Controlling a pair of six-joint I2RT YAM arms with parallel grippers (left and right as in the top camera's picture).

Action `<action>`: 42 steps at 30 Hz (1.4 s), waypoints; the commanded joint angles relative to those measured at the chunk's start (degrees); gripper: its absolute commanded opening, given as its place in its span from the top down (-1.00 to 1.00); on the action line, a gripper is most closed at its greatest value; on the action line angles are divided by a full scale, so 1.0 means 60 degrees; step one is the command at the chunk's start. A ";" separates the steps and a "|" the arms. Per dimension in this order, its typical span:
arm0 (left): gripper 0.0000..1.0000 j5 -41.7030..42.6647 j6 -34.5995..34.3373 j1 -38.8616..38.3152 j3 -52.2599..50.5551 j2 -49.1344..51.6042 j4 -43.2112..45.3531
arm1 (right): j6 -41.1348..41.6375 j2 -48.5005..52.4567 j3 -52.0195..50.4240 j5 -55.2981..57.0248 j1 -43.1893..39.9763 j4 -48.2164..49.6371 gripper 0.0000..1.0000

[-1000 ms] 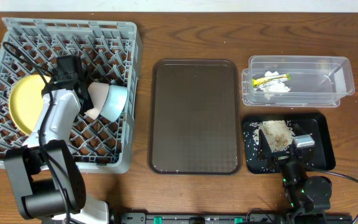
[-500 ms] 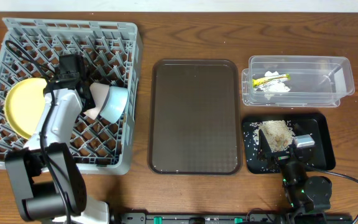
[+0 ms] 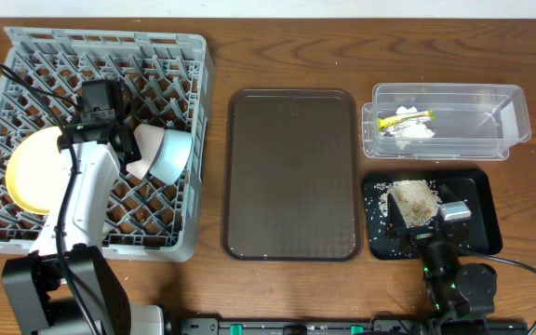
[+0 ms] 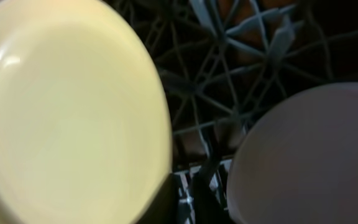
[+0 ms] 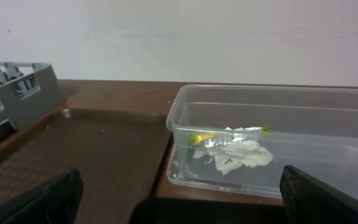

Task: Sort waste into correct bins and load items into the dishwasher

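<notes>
Overhead, we see waste binned, plate and bowls racked, chopsticks unseen; left gripper: we cannot tell its hold; right gripper gapes, empty.

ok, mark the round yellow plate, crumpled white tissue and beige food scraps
round yellow plate [image 3: 28, 172], overhead view, bare face.
crumpled white tissue [image 5: 235, 155], right wrist view, middle of wad.
beige food scraps [image 3: 413, 199], overhead view, middle of pile.
</notes>
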 commanded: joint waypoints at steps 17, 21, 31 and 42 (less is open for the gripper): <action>0.46 -0.2885 -0.0066 -0.0200 -0.0004 -0.0055 -0.0328 | -0.0047 -0.0018 -0.0011 0.0022 -0.0066 -0.0040 -0.99; 0.46 -0.2820 -0.0066 0.0066 -0.0073 0.0036 0.0084 | -0.0047 -0.0018 -0.0011 0.0022 -0.0069 -0.0040 -0.99; 0.28 -0.1763 -0.0069 -0.0073 -0.0073 0.0251 -0.0288 | -0.0047 -0.0018 -0.0011 0.0022 -0.0069 -0.0040 -0.99; 0.22 -0.1534 -0.0069 -0.0321 -0.0091 0.0171 -0.0492 | -0.0047 -0.0018 -0.0011 0.0025 -0.0066 -0.0040 -0.98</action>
